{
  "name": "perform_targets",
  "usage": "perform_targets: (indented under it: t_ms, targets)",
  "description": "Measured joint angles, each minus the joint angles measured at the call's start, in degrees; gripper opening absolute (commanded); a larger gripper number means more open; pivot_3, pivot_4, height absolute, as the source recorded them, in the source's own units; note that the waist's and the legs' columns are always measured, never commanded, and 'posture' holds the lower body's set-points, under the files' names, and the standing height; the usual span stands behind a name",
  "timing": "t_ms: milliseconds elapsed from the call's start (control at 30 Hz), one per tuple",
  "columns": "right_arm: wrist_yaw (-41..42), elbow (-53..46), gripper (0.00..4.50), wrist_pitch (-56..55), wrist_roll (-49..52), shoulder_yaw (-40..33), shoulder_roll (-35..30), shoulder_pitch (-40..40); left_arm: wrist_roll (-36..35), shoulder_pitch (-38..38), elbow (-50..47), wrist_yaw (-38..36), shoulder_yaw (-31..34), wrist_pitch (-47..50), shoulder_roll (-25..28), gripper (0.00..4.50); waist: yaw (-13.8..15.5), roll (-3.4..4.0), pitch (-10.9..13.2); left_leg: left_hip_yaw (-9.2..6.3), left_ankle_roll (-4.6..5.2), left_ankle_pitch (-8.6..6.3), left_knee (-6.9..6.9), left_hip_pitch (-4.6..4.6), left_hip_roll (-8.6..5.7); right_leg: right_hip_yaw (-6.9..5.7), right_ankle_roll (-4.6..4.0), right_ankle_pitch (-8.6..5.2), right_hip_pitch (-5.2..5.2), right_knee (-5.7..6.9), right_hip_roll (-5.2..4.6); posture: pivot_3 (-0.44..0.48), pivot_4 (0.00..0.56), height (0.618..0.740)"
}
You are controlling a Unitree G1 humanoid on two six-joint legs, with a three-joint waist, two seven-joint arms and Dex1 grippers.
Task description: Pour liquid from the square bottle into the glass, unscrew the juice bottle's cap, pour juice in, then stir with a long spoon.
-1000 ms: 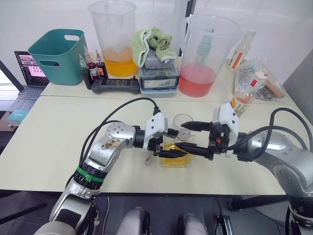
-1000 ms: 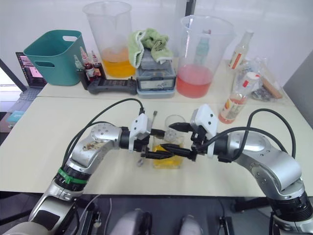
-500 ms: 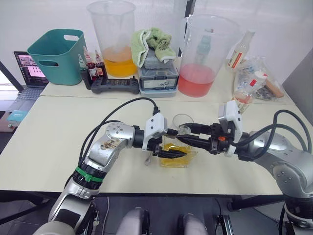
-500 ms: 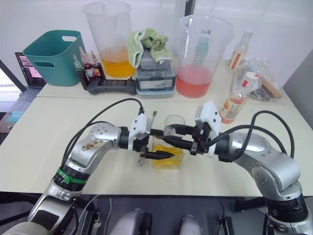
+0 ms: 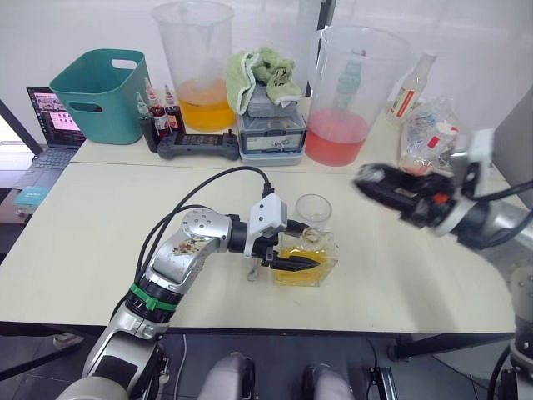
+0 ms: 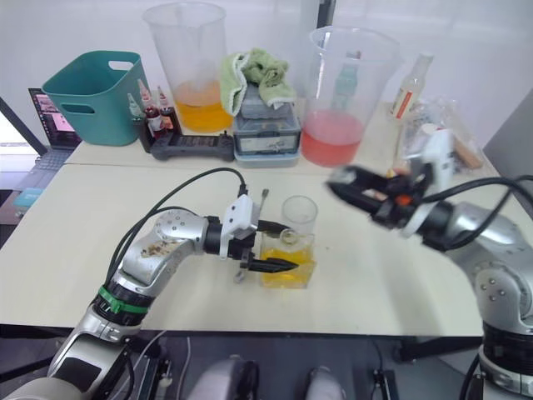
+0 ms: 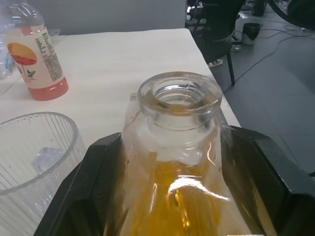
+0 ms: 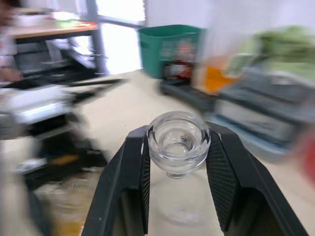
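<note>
Square bottle [image 5: 305,260] stood uncapped on the table [image 5: 100,225] just beside the glass [image 5: 313,208], clamped at its shoulders by the left gripper [image 5: 293,245]. Glass stopper [image 8: 178,142] pinched in the right gripper [image 8: 178,147], raised well clear. Probably heavy, slick, breakable; best gripped across the flat sides.

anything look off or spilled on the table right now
No spill shows. The square bottle stands open, its neck bare, held by the left gripper. Its glass stopper is clamped in the right gripper, lifted off to the right. The glass stands upright just behind the bottle.
</note>
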Motion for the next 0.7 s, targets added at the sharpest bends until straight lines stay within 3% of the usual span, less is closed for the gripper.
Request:
perform_targets:
  t_ms: [133, 300, 533, 700]
  targets:
    - [0.7, 10.4, 1.08, -9.2, -9.1, -2.5, -0.9, 4.3, -0.2, 0.3, 0.6, 0.2, 0.5, -0.8, -0.2, 2.79, -0.2, 0.11, -0.1, 0.08, 0.01, 0.01, 0.0, 0.01, 0.02, 0.04, 0.01, 0.0, -0.02, -0.01, 0.0, 0.0, 0.15, 0.739]
    - [-4.0, 26.1, 1.08, -20.5, -19.1, -3.6, 1.2, 6.3, -1.5, 0.9, 0.7, 0.7, 1.9, 0.2, 0.1, 2.79, -0.6, 0.17, -0.1, 0.12, -0.03, 0.06, 0.0, 0.05, 0.07, 0.07, 0.02, -0.01, -0.02, 0.0, 0.03, 0.0, 0.15, 0.739]
    - [-9.5, 40.7, 1.08, -26.3, -23.6, -2.9, 7.2, 4.0, -2.8, 1.0, -0.8, 0.9, 3.2, 3.6, 1.3, 2.79, -2.0, 0.47, 0.0, 0.1, -0.05, 0.07, -0.02, 0.05, 0.08, 0.11, 0.02, -0.01, -0.05, 0.04, 0.07, 0.0, 0.15, 0.739]
    - [-11.9, 45.1, 1.08, -28.9, -25.6, -2.4, 9.0, 2.5, -3.2, 1.0, -2.0, 0.9, 3.2, 4.7, 2.3, 2.79, -2.0, 0.67, 0.0, 0.09, -0.06, 0.07, -0.02, 0.05, 0.07, 0.13, 0.03, -0.02, -0.04, 0.01, 0.07, 0.0, 0.15, 0.739]
